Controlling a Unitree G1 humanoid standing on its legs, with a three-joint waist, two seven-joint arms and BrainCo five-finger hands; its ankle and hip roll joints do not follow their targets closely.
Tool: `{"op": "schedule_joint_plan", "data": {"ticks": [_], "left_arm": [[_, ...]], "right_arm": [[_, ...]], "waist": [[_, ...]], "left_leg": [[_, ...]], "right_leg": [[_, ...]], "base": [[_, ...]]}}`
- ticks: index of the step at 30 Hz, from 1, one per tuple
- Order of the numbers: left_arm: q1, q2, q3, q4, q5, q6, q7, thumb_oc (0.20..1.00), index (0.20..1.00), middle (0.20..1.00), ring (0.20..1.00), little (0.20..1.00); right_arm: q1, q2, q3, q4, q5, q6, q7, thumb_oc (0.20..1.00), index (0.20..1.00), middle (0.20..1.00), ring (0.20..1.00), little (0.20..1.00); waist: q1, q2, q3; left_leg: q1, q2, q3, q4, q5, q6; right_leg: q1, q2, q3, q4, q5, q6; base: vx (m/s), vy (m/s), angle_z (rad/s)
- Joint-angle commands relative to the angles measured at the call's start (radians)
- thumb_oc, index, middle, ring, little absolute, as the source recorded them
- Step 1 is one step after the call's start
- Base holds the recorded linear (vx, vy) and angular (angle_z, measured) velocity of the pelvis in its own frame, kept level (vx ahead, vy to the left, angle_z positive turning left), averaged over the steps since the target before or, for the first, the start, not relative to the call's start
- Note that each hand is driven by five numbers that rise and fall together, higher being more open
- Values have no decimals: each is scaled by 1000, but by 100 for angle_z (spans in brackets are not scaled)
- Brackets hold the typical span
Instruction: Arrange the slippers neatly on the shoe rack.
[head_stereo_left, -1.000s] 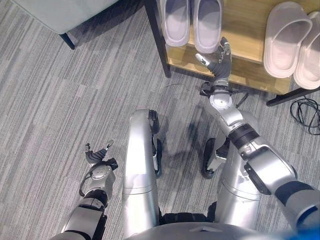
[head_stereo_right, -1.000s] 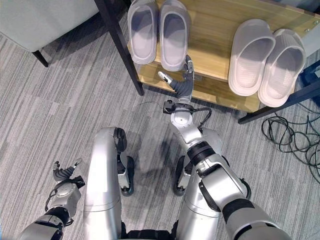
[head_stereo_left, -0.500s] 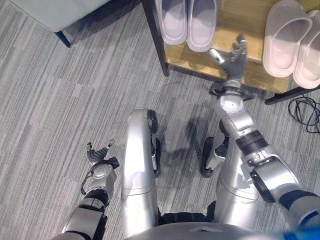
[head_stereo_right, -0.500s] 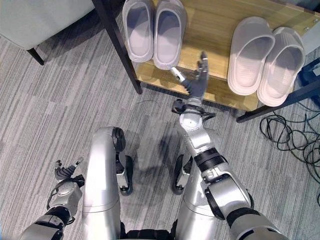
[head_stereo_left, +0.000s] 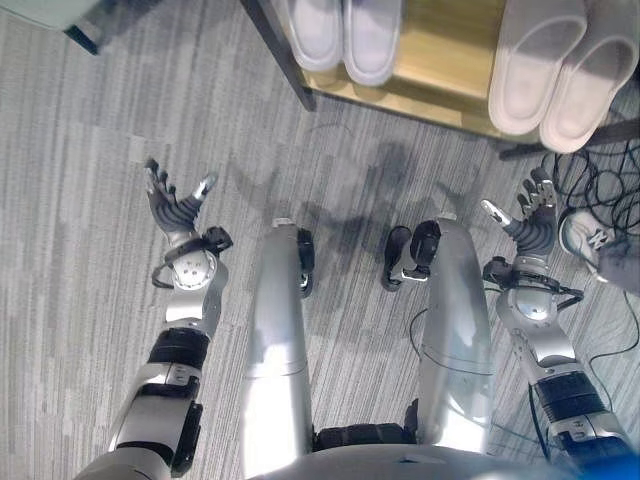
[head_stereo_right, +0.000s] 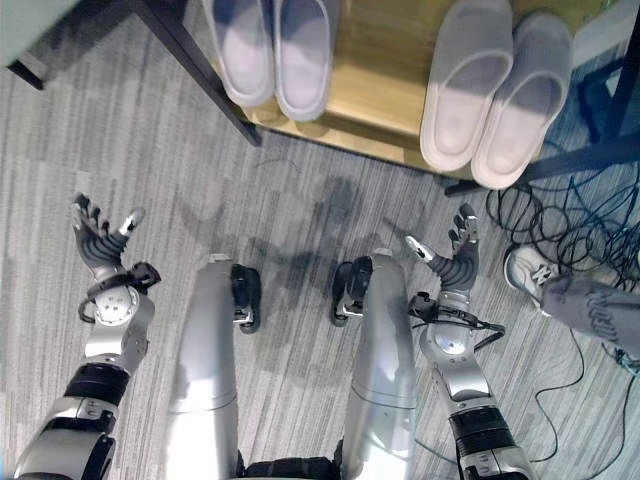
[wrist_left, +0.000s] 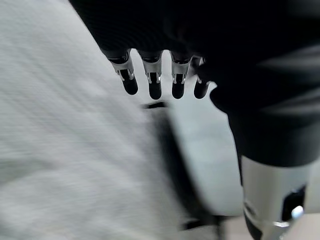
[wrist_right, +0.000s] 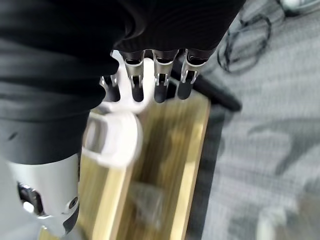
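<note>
A wooden shoe rack stands at the far side. On its shelf a pale lilac pair of slippers lies side by side at the left, and a whitish pair at the right. My left hand is open above the carpet, well short of the rack on the left. My right hand is open too, raised over the floor below the whitish pair and touching nothing. The right wrist view looks past straight fingers at the shelf board and a whitish slipper.
Black cables lie on the floor at the right of the rack. A person's shoe and grey trouser leg are close to my right hand. The rack's black leg slants at the left, beside grey furniture.
My right hand has drawn back from the rack's shelf edge to the floor area at the right. My left hand has risen. The camera has shifted, so the rack sits higher in view.
</note>
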Motion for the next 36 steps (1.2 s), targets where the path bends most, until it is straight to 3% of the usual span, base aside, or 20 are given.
{"op": "schedule_joint_plan", "data": {"ticks": [1,5,6,7,9,10,14,17,19,23,27,32,36], "left_arm": [[92,29,-44,91,116,-3,30,1000,1000,1000,1000,1000],[115,11,-103,108,181,24,-1,1000,1000,1000,1000,1000],[117,8,-155,115,226,40,-26,1000,1000,1000,1000,1000],[117,6,-171,115,238,43,-34,1000,1000,1000,1000,1000],[141,-7,-196,115,265,54,-69,1000,1000,1000,1000,1000],[151,-7,-195,118,263,55,-75,1000,1000,1000,1000,1000],[214,-42,-203,151,280,68,-109,1000,1000,1000,1000,1000],[319,-81,-206,173,300,80,-148,1000,1000,1000,1000,1000],[380,-111,-204,212,334,94,-168,1000,1000,1000,1000,1000],[436,-132,-203,214,362,102,-194,1000,1000,1000,1000,1000],[454,-143,-198,213,375,106,-205,1000,1000,1000,1000,1000],[490,-153,-180,181,361,94,-234,1000,1000,1000,1000,1000],[512,-148,-182,144,341,86,-258,1000,1000,1000,1000,1000]], "right_arm": [[0,42,-23,4,-25,-31,-2,1000,1000,1000,1000,1000],[19,66,-29,129,-6,-9,29,1000,1000,1000,1000,1000],[22,81,-31,178,18,-2,41,1000,1000,1000,1000,1000],[26,81,-29,184,15,-2,50,1000,1000,1000,1000,1000],[68,88,-12,200,-2,16,84,1000,1000,1000,1000,1000],[79,87,-10,198,-10,24,91,1000,1000,1000,1000,1000],[112,111,-3,295,-16,49,120,1000,1000,1000,1000,1000],[155,132,-1,354,-39,71,152,1000,1000,1000,1000,1000],[201,151,27,384,-70,84,193,1000,1000,1000,1000,1000],[253,168,49,374,-84,86,223,1000,1000,1000,1000,1000],[277,173,67,351,-99,91,234,1000,1000,1000,1000,1000],[319,138,97,258,-212,92,256,1000,1000,1000,1000,1000],[339,132,105,213,-237,87,266,1000,1000,1000,1000,1000]], "waist": [[-3,-22,-136],[-9,-33,-168],[-12,-38,-186],[-13,-36,-190],[-17,-36,-226],[-18,-34,-230],[-24,-22,-274],[-19,-1,-312],[-23,19,-372],[-28,36,-436],[-29,42,-461],[-32,36,-447],[-35,26,-431]], "left_leg": [[-173,19,-111,-85,107,3],[14,42,-87,-294,166,-10],[115,49,-79,-410,203,-15],[153,57,-76,-454,217,-12],[343,78,-71,-673,282,-11],[398,82,-66,-730,294,-7],[658,65,-18,-1007,394,-15],[941,45,46,-1244,447,-16],[1161,32,96,-1430,469,-9],[1299,13,123,-1574,502,3],[1345,-3,141,-1609,495,12],[1390,-25,144,-1609,461,36],[1387,-26,164,-1609,459,48]], "right_leg": [[-63,-89,55,-28,-2,66],[135,-81,-11,-258,56,84],[237,-66,-32,-385,101,93],[271,-68,-43,-430,114,93],[459,-48,-83,-660,190,127],[507,-41,-91,-707,212,135],[771,-25,-149,-995,346,175],[1034,-24,-172,-1223,442,223],[1215,-20,-165,-1391,509,255],[1328,0,-138,-1533,565,272],[1365,-12,-129,-1581,592,286],[1383,-33,-109,-1541,576,294],[1348,-40,-85,-1508,599,307]], "base": [[-61,120,14],[-51,32,6],[-63,22,2],[-51,42,3],[41,36,-7],[128,16,-25],[104,40,-18],[322,111,-14],[360,103,-29],[139,42,-19],[24,55,-26],[1,72,-9],[-60,42,-21]]}}
